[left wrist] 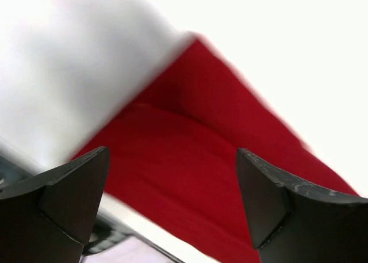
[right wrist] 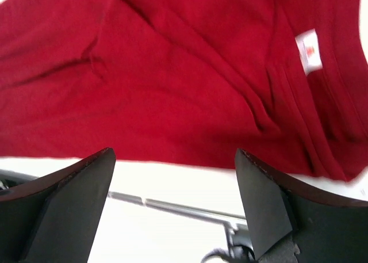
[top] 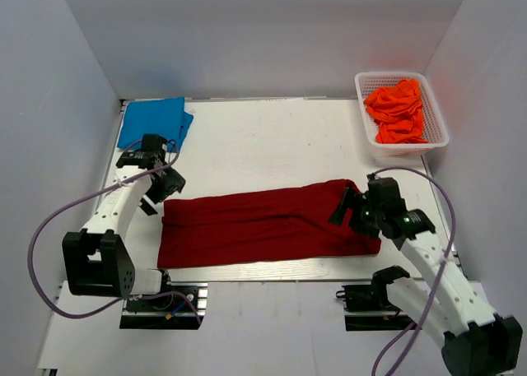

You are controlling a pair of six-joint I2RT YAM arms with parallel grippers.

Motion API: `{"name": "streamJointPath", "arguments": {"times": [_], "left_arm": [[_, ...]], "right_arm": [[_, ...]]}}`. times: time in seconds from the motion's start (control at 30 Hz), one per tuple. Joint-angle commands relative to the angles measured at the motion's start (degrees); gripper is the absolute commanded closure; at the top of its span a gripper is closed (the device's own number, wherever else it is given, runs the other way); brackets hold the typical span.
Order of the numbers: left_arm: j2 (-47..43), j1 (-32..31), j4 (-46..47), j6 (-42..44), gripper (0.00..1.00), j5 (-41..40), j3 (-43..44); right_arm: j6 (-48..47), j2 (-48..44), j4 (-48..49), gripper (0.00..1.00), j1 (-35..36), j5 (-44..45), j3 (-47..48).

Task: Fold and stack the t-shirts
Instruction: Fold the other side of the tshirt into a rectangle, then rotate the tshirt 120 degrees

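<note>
The soft dark red t-shirt, folded into a long strip, is lying across the near side of the flat white table, the left gripper and right gripper are hanging wide open and empty over its ends, and the white plastic basket is holding crumpled bright orange t-shirts.

This is a robot lab test cell, not a home or a shop. A bare white surface is boxed in by plain pale walls at 9, 12 and 3 o'clock. The left arm and right arm are bolted down at 6 o'clock. A red shirt lies at centre, a blue shirt at 10 o'clock and a white basket at 2 o'clock.
</note>
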Motion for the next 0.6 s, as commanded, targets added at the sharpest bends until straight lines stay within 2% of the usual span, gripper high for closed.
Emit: {"name": "streamJointPath", "arguments": {"times": [0.0,0.03,0.07,0.13,0.27,0.4,0.47,0.5,0.57], "left_arm": [[-0.6,-0.6,12.6,5.3,0.0,13.4,-1.2],[1.4,-0.6,16.7,6.0,0.0,16.2,-1.9],[2.7,-0.6,17.7,6.1,0.0,19.1,-2.5],[5.7,-1.9,18.2,6.1,0.0,20.6,-3.4],[11.1,-3.0,16.2,6.1,0.0,17.1,-7.2],[13.9,-4.6,16.2,4.8,0.0,15.6,-10.9],[16.5,-6.6,14.1,3.3,0.0,17.0,-12.1],[16.5,-7.5,14.1,2.6,0.0,18.0,-13.1],[15.4,-10.3,13.5,0.4,0.0,20.6,-16.4]], "right_arm": [[1.5,7.3,11.3,0.1,0.2,-0.6,2.2],[2.9,8.9,12.4,0.1,0.2,-0.9,2.3],[2.9,13.4,14.5,0.1,0.2,-2.0,2.3],[5.3,16.3,15.8,0.1,0.3,-2.7,2.3],[6.8,24.7,17.4,0.1,0.3,-2.8,1.7],[7.6,34.6,18.5,0.1,-0.1,1.8,4.5],[7.3,41.0,16.9,0.1,-0.6,2.9,9.6],[7.3,48.1,16.2,0.1,-0.5,4.2,11.2],[5.9,52.5,16.3,0.1,-1.2,4.0,18.6]]}}
